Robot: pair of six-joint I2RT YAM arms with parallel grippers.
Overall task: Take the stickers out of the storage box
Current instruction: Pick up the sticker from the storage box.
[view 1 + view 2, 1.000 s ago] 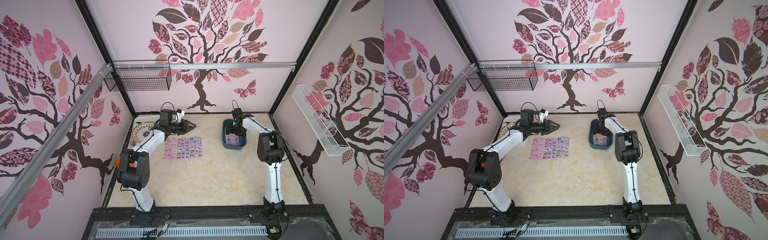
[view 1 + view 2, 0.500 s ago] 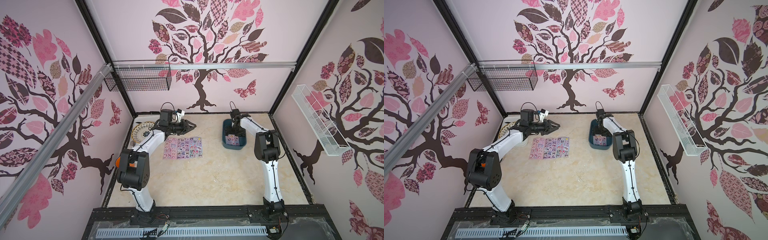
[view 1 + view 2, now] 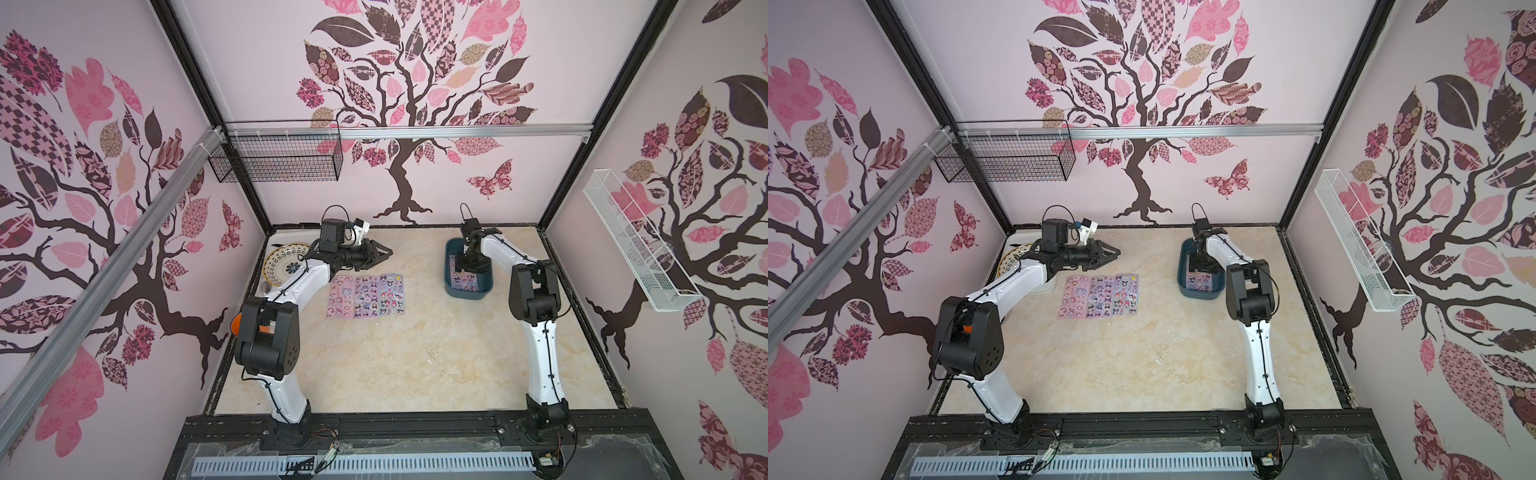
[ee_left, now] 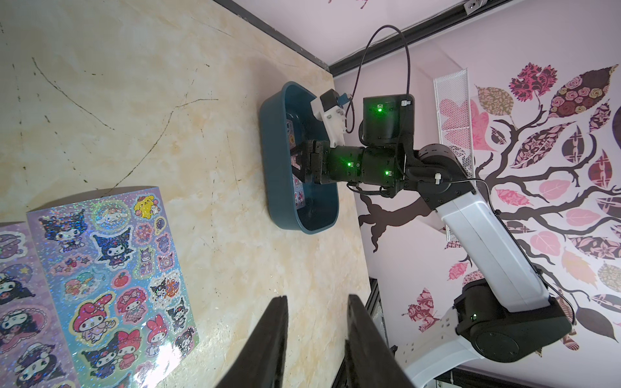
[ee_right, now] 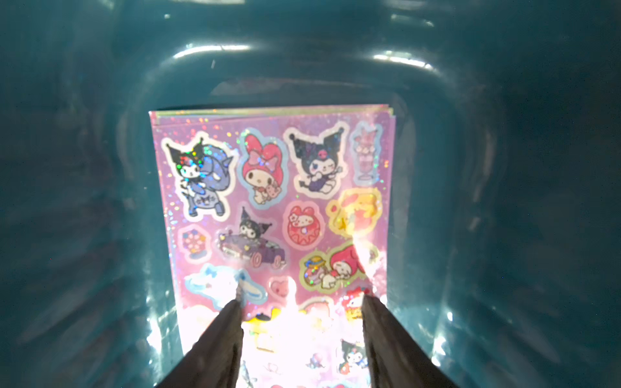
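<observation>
Inside the storage box (image 3: 467, 294), which sits on the far right part of the table (image 3: 415, 357), you have the stickers (image 5: 268, 201) lying as a flat stack. A pink glitter sheet of cartoon characters is on top, and the edges of more sheets peek out beneath it. Your right gripper (image 5: 302, 300) reaches down into the box with its fingers parted. Their tips sit around the middle of the top sheet, one on either side of its width, and nothing is pinched between them. Whether the tips press the sheet you cannot tell. Three sticker sheets (image 3: 365, 296) already lie out on the table left of the box, side by side with their long edges meeting. Your left gripper (image 4: 317, 298) hovers above the table just past their far edge, pointing toward the box, released and empty. Beyond it a patterned plate (image 3: 286, 266) rests by the left wall. Against a second ago, the three sheets, the box and your left arm sit exactly as they did, and your right gripper stays down in the box. Any lettering on the sheets is too small to read.
</observation>
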